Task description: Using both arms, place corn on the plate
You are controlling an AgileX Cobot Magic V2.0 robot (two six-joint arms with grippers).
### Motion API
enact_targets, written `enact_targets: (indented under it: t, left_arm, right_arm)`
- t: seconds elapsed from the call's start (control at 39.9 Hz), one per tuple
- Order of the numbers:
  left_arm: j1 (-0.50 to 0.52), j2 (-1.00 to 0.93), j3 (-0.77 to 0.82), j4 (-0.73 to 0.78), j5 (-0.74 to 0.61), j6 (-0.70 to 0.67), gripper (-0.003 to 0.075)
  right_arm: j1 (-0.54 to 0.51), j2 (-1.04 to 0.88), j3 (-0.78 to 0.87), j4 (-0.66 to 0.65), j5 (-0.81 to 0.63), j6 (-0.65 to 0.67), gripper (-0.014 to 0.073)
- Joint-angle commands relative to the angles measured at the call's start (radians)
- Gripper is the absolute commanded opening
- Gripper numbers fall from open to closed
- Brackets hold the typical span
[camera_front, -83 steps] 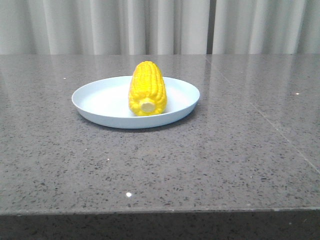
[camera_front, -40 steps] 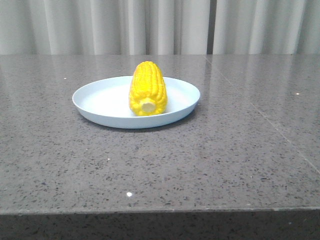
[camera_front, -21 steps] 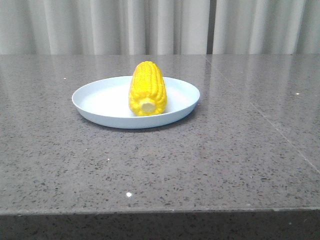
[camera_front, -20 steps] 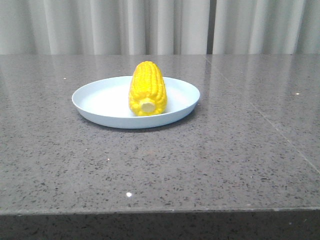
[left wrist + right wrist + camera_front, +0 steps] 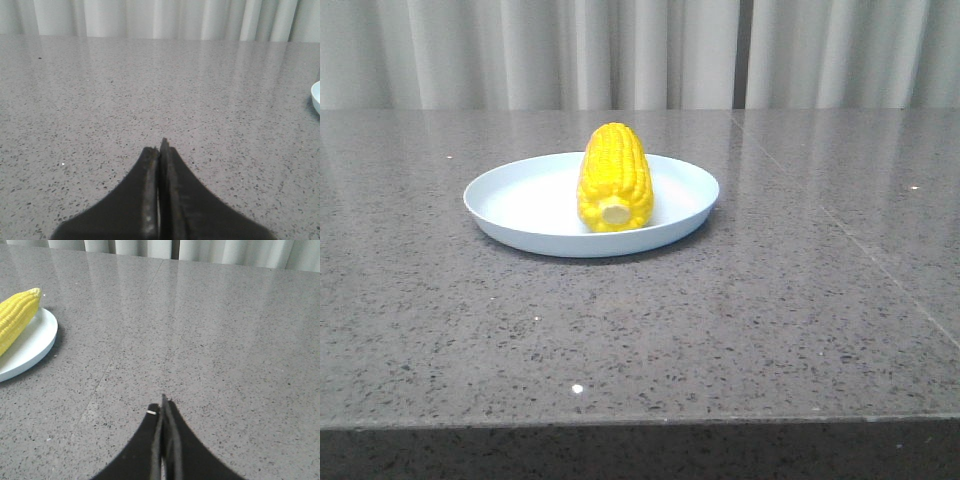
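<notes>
The yellow corn (image 5: pixel 614 177) lies on the pale blue plate (image 5: pixel 510 200) at the middle left of the table, its pale stub end toward the camera. Neither gripper shows in the front view. In the left wrist view my left gripper (image 5: pixel 161 147) is shut and empty over bare table, and only the plate's rim (image 5: pixel 315 96) shows at the frame edge. In the right wrist view my right gripper (image 5: pixel 162 405) is shut and empty, well apart from the plate (image 5: pixel 30 347) and the corn (image 5: pixel 16 317).
The grey speckled stone table (image 5: pixel 770 300) has a front edge near the bottom of the front view. A pale curtain (image 5: pixel 640 50) hangs behind the table. A thin seam (image 5: pixel 860 250) runs across the table on the right.
</notes>
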Motion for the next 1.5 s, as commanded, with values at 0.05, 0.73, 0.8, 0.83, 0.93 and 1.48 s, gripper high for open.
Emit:
enact_targets:
  t: [0.05, 0.73, 0.8, 0.83, 0.93, 1.48]
  left_arm:
    - [0.0, -0.023, 0.004, -0.008, -0.086, 0.002, -0.002]
    - [0.0, -0.023, 0.004, -0.008, -0.086, 0.002, -0.002]
    - [0.0, -0.021, 0.004, -0.008, -0.084, 0.002, -0.002]
    - [0.0, -0.021, 0.004, -0.008, -0.084, 0.002, -0.002]
    - [0.0, -0.021, 0.004, -0.008, -0.084, 0.002, -0.002]
    - [0.0, -0.021, 0.004, -0.008, -0.084, 0.002, -0.002]
  right_arm:
    - [-0.052, -0.049, 0.079, -0.002, -0.211, -0.049, -0.0061]
    - [-0.301, -0.325, 0.375, 0.35, -0.348, -0.377, -0.0061]
    - [-0.312, -0.321, 0.375, 0.35, -0.355, -0.377, -0.0061]
    - [-0.312, -0.321, 0.375, 0.35, -0.355, -0.377, -0.0061]
    - [-0.312, -0.321, 0.374, 0.35, -0.355, -0.377, -0.0061]
    - [-0.312, -0.321, 0.374, 0.35, -0.354, -0.377, -0.0061]
